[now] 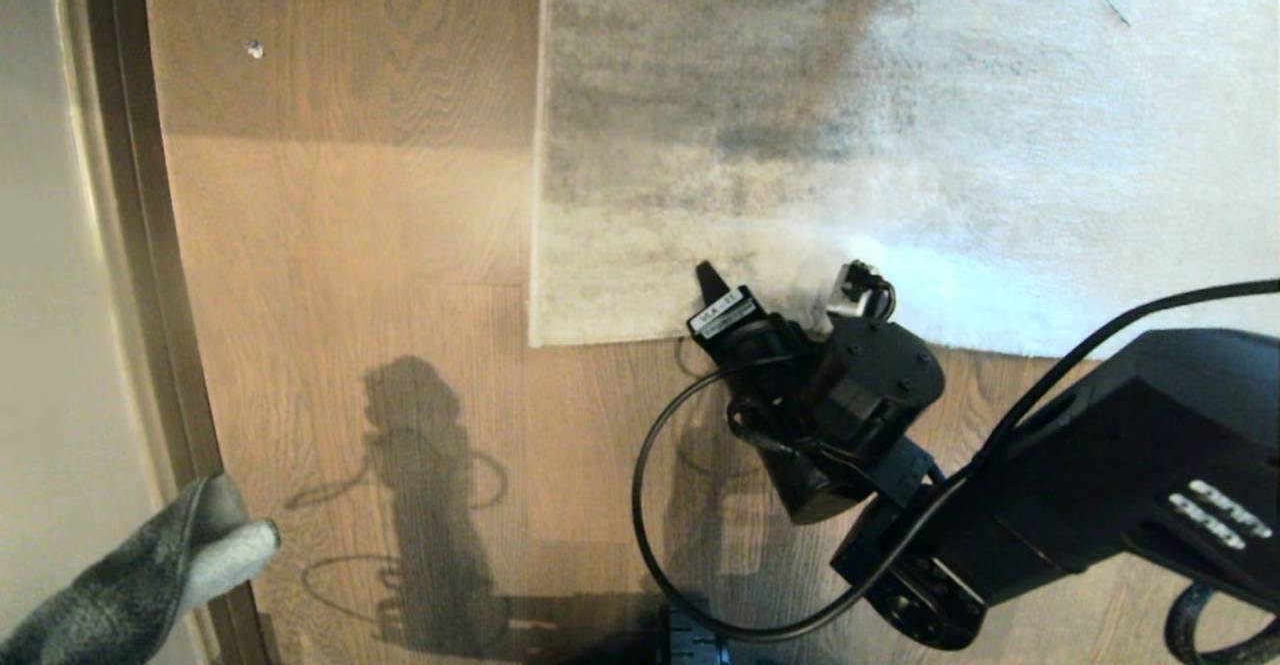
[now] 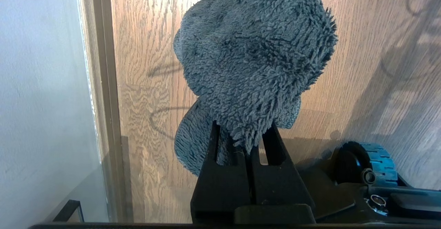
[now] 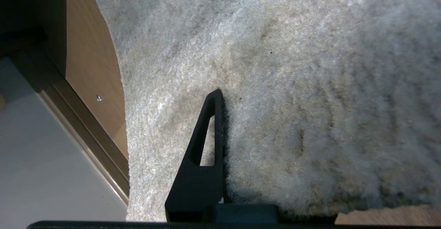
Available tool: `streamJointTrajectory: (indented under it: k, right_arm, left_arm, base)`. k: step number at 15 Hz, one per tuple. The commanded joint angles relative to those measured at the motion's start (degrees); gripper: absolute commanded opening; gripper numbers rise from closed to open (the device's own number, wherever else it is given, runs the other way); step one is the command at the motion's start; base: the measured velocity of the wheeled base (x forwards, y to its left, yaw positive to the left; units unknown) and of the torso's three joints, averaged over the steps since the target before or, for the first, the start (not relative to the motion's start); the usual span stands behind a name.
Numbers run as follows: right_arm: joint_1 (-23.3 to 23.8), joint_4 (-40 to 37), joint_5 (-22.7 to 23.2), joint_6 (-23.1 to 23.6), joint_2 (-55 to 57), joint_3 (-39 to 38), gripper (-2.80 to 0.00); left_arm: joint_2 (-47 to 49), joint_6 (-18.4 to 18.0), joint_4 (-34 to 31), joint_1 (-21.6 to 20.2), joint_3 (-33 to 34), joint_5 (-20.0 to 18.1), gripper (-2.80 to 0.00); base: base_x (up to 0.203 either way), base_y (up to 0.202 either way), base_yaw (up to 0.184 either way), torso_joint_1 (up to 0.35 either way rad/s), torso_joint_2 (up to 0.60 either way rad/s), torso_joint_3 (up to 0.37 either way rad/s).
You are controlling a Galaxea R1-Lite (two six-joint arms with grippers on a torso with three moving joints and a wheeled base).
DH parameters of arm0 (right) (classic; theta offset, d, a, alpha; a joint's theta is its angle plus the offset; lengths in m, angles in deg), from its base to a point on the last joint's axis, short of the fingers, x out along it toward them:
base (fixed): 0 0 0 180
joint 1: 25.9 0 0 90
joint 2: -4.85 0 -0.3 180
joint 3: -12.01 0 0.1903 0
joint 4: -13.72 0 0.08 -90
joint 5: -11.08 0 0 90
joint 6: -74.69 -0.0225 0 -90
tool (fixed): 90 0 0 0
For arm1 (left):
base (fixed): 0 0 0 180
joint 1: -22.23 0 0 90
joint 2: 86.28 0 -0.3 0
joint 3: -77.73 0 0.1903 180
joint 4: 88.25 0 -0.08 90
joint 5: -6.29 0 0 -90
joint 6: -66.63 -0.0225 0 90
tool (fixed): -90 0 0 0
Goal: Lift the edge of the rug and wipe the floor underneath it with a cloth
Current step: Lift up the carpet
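The pale grey rug [image 1: 800, 125] lies on the brown wood floor [image 1: 350, 245]. Its rug edge [image 1: 620, 335] runs along the near side to a corner at the left. My right gripper [image 1: 760, 295] is at that edge, shut on it. In the right wrist view one black finger [image 3: 206, 146] lies on the pile and a raised fold of the rug edge [image 3: 275, 174] presses against its inner face; the other finger is hidden by the rug. My left gripper [image 2: 243, 129] hangs low at the left, shut on the dark grey fuzzy cloth [image 2: 255, 50], which also shows in the head view as the cloth [image 1: 150, 575].
A dark skirting strip [image 1: 140, 245] and a pale wall [image 1: 40, 245] run along the left of the floor. A small white speck [image 1: 255, 49] lies on the planks far left. The base's wheel [image 2: 377, 160] sits near the left gripper. A black cable [image 1: 650, 505] loops off the right arm.
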Motion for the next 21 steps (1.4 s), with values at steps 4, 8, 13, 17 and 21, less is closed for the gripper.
streamJointTrajectory:
  k: [4, 8, 13, 17, 21]
  right_arm:
    - [-1.69, 2.53, 0.20, -3.45, 1.14, 0.51, -2.80]
    - [-1.75, 2.53, 0.75, -5.46, 1.69, 0.42, -2.80]
    - [-1.75, 2.53, 0.75, -6.65, 1.49, 0.40, -2.80]
    - [-1.75, 2.45, 0.75, -6.62, 0.66, 0.41, -2.80]
    - [-1.92, 2.53, 0.75, -6.62, -0.41, 0.98, -2.80]
  left_arm:
    - [0.00, 0.05, -0.03, 0.01, 0.01, 0.03, -2.80]
    - [0.00, 0.05, -0.03, -0.01, 0.01, 0.03, -2.80]
    - [0.00, 0.05, -0.03, 0.03, 0.01, 0.03, -2.80]
    - [0.00, 0.11, -0.03, 0.00, 0.01, 0.03, -2.80]
    - [0.00, 0.07, -0.03, -0.01, 0.01, 0.03, -2.80]
  base:
    - [0.000, 0.000, 0.000, 0.000, 0.00, 0.000]
    - [0.000, 0.000, 0.000, 0.000, 0.00, 0.000]
    - [0.000, 0.000, 0.000, 0.000, 0.00, 0.000]
    - [0.000, 0.000, 0.000, 0.000, 0.00, 0.000]
    - [0.000, 0.000, 0.000, 0.000, 0.00, 0.000]
